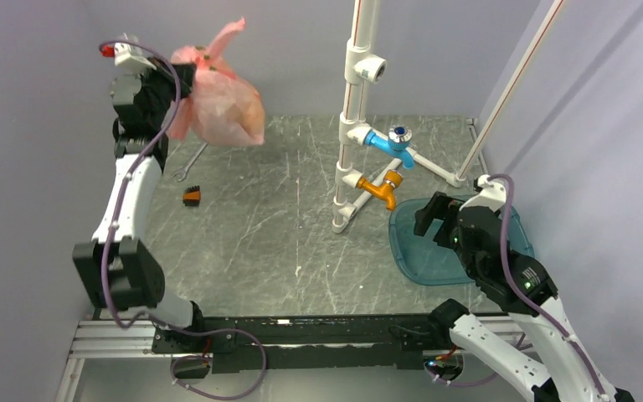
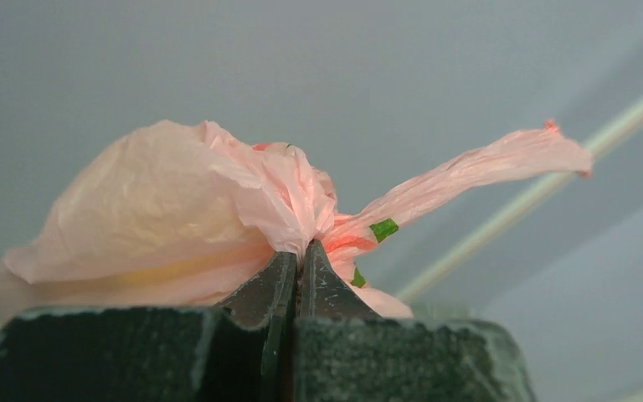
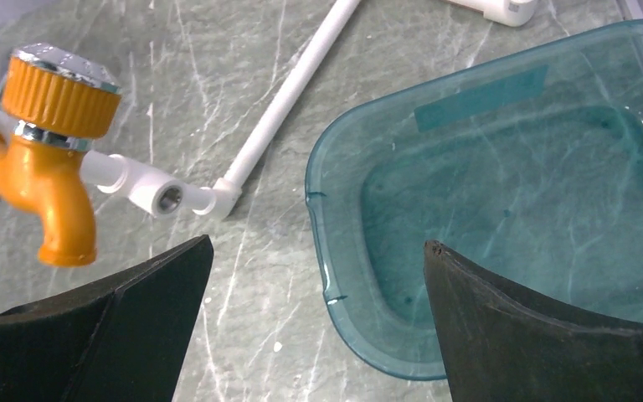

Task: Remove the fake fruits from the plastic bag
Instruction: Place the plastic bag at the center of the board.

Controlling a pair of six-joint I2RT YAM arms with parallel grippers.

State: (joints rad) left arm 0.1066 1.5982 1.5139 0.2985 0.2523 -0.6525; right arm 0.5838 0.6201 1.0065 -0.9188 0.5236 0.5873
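My left gripper (image 1: 186,84) is raised high at the back left and is shut on a bunched part of the pink plastic bag (image 1: 222,105). The bag hangs in the air beside it, with one loop handle sticking up. In the left wrist view the jaws (image 2: 300,251) pinch the gathered plastic of the bag (image 2: 159,209). The fake fruits are hidden inside; only a dim yellowish bulk (image 2: 151,239) shows through the plastic. My right gripper (image 1: 439,213) is open and empty, above the left rim of the teal tub (image 1: 410,260); its wrist view (image 3: 318,247) shows the same.
A white pipe stand (image 1: 352,126) with a blue tap (image 1: 389,142) and an orange tap (image 1: 381,188) stands mid-table. The orange tap (image 3: 46,159) is left of my right gripper. A wrench (image 1: 188,165) and a small black-and-orange block (image 1: 191,196) lie at the left. Walls enclose the table.
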